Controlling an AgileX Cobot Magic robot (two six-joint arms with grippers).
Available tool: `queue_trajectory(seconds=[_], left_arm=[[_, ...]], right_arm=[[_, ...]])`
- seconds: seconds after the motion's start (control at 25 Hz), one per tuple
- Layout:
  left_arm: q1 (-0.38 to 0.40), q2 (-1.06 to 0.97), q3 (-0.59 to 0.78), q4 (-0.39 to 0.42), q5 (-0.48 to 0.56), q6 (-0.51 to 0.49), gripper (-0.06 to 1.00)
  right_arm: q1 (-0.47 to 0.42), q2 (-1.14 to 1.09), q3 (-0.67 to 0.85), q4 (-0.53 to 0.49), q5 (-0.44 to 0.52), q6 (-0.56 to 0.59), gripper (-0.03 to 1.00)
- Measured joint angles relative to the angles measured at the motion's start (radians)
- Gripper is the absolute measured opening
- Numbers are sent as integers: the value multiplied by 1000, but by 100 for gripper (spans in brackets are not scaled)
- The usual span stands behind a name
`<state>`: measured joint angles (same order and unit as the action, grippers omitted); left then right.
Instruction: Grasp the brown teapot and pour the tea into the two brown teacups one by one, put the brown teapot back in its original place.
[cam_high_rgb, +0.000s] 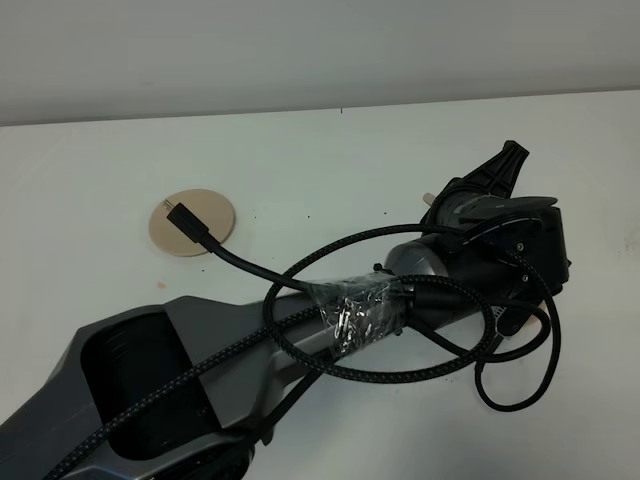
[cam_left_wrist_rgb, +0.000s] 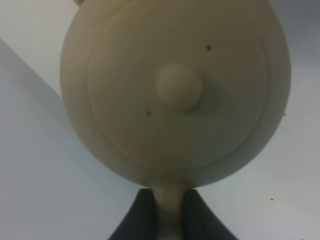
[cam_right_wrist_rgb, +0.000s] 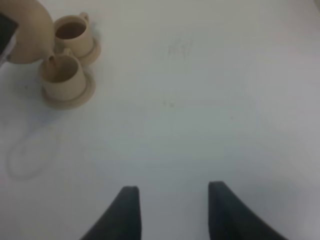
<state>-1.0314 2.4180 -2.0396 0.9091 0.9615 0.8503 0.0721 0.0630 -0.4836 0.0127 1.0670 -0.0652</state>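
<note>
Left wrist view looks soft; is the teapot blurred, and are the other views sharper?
Left wrist view: the brown teapot fills the frame, out of focus; right wrist view: the teacups slightly blurred, light even; exterior high view: sharp, though the left arm hides them.

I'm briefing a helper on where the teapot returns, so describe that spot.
On the white table, look at the overhead view's left side, beyond the grey arm. A flat round tan saucer lies there alone. Unlike the cups' saucers, it carries nothing.
</note>
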Motion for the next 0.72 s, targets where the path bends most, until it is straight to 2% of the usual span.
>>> queue_trajectory(seconds=[0.72], left_arm=[[-2,0,0,14,-5,6,12]], right_arm=[[0,0,0,0,0,0,33]])
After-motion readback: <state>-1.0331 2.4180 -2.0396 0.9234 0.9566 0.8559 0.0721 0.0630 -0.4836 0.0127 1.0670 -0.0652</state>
